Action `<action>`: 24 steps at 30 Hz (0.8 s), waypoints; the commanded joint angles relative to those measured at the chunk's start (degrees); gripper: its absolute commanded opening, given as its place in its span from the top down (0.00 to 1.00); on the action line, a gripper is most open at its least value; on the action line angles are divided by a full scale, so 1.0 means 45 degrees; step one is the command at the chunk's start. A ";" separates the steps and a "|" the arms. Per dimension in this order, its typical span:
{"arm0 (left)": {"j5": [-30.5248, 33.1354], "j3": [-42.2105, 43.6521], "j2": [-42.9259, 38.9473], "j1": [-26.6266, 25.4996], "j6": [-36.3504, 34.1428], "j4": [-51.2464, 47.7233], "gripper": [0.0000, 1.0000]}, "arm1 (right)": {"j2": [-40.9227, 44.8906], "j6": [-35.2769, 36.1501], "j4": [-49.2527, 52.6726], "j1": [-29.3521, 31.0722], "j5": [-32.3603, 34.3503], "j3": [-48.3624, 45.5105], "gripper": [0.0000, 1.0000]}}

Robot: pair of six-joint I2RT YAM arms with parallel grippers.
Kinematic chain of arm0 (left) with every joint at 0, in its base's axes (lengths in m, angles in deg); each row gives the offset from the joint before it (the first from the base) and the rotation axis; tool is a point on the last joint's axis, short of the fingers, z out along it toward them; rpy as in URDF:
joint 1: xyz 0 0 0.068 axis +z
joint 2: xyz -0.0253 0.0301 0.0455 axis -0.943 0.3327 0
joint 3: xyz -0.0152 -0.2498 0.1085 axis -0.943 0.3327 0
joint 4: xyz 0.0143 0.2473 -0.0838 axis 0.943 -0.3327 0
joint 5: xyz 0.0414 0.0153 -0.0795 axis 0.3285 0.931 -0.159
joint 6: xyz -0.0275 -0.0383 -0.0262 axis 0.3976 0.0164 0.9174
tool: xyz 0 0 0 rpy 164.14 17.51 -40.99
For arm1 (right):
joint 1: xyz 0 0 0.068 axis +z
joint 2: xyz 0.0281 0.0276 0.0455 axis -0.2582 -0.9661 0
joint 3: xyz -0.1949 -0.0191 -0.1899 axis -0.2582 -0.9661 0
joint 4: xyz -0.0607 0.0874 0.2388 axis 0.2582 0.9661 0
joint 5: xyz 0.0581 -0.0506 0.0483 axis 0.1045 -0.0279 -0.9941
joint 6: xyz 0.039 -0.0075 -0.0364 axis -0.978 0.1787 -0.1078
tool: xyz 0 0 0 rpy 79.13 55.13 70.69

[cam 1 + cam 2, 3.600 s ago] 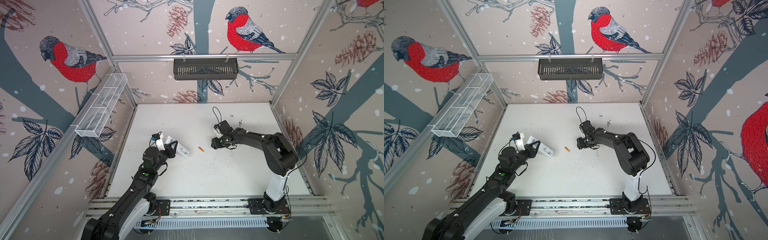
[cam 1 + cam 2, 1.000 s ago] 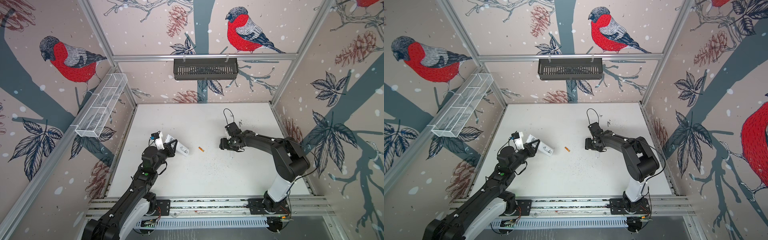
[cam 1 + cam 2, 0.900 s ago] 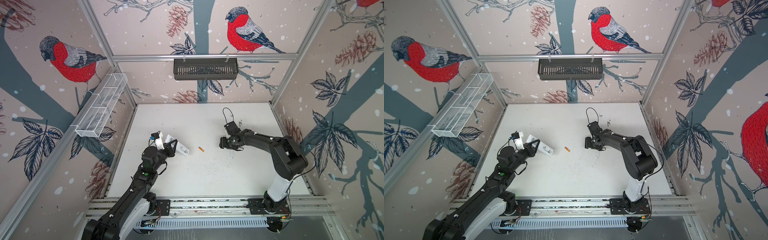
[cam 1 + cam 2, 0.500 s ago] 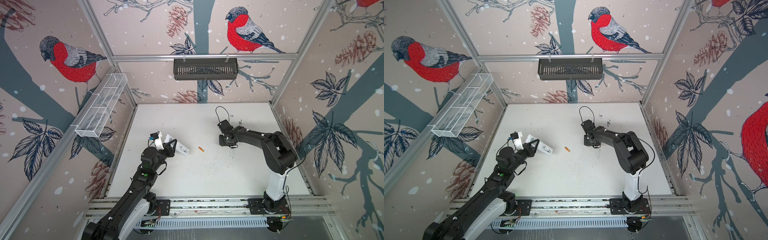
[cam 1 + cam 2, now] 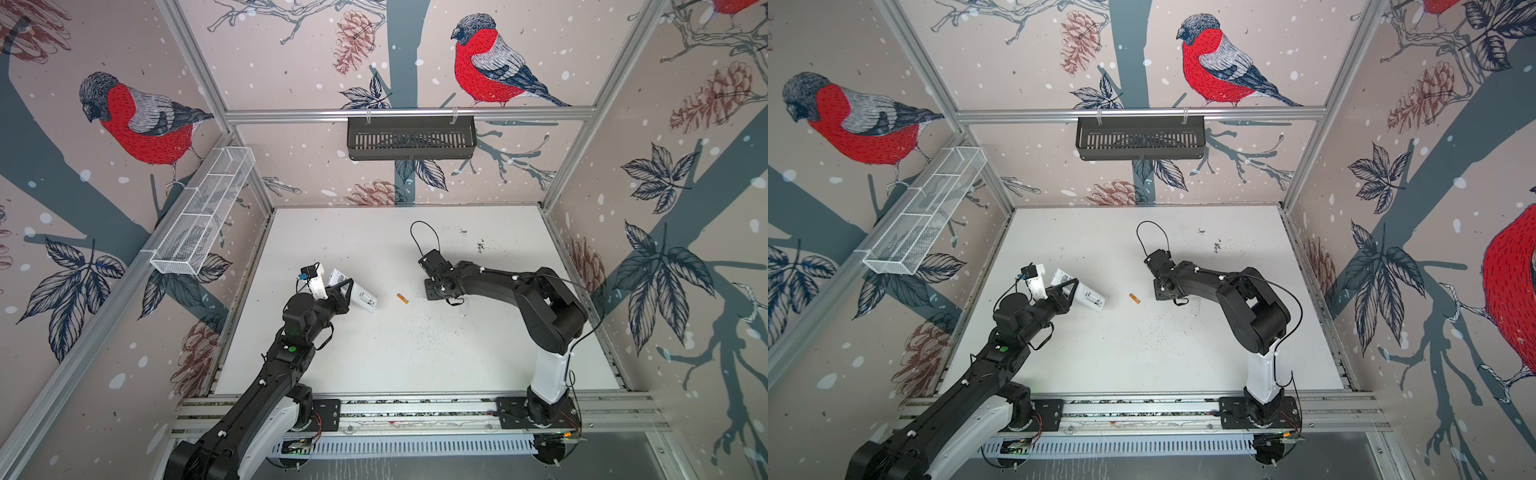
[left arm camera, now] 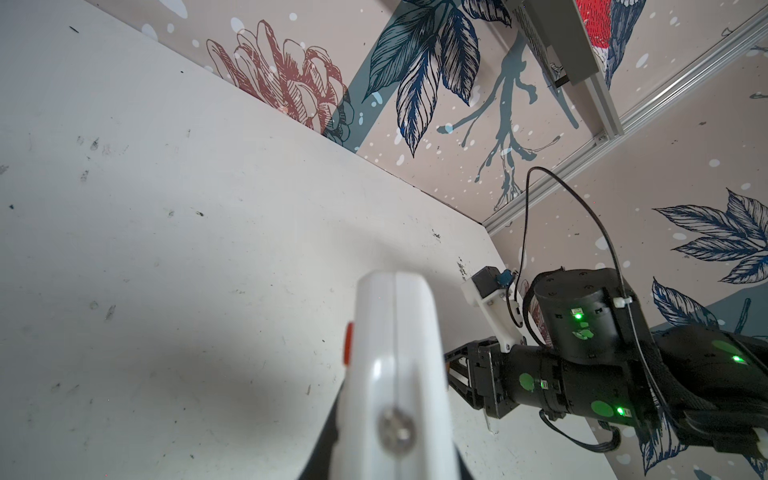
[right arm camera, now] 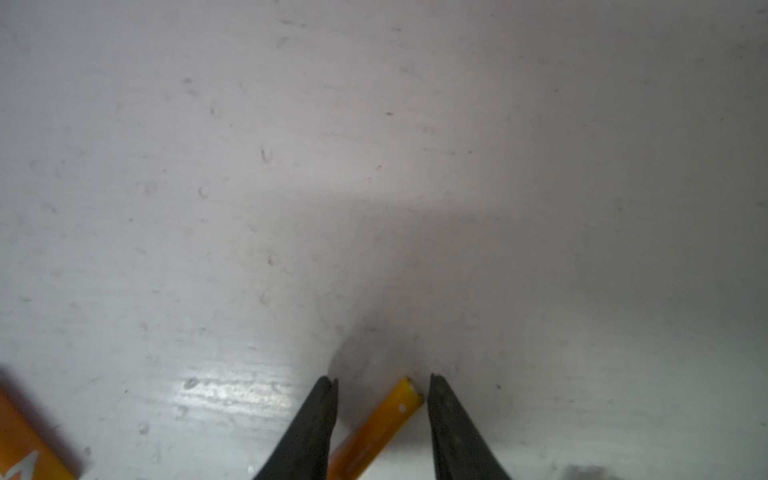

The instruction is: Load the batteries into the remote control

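Right wrist: two batteries (image 7: 376,428) (image 7: 20,449), one within released right end effector (image 7: 382,378); left end effector (image 5: 343,291) clenching one remote (image 5: 365,297).

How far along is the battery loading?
Done: the left hand holds the remote control. In hand: the right hand straddles one battery lying on the table, grip not clear. Left: pick it up, seat it, then the second battery, loose on the table between the arms. Neither is loaded yet.
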 commanded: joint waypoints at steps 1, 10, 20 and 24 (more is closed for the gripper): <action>-0.0185 -0.0044 0.0013 0.0009 -0.0027 0.0442 1.00 | -0.0062 0.0189 0.1792 0.0014 -0.0920 -0.0349 0.47; -0.0207 -0.0010 0.0040 0.0012 0.0013 0.0535 1.00 | 0.0232 -0.0390 0.1666 0.0122 -0.1639 -0.1154 0.56; -0.0208 0.0029 -0.0005 0.0024 0.0045 0.0543 1.00 | 0.0695 0.0353 0.1278 0.0379 -0.2125 -0.1548 0.80; -0.0233 -0.0010 -0.0028 0.0033 0.0013 0.0508 1.00 | 0.0564 0.0667 0.1359 0.0420 -0.2144 -0.1625 0.83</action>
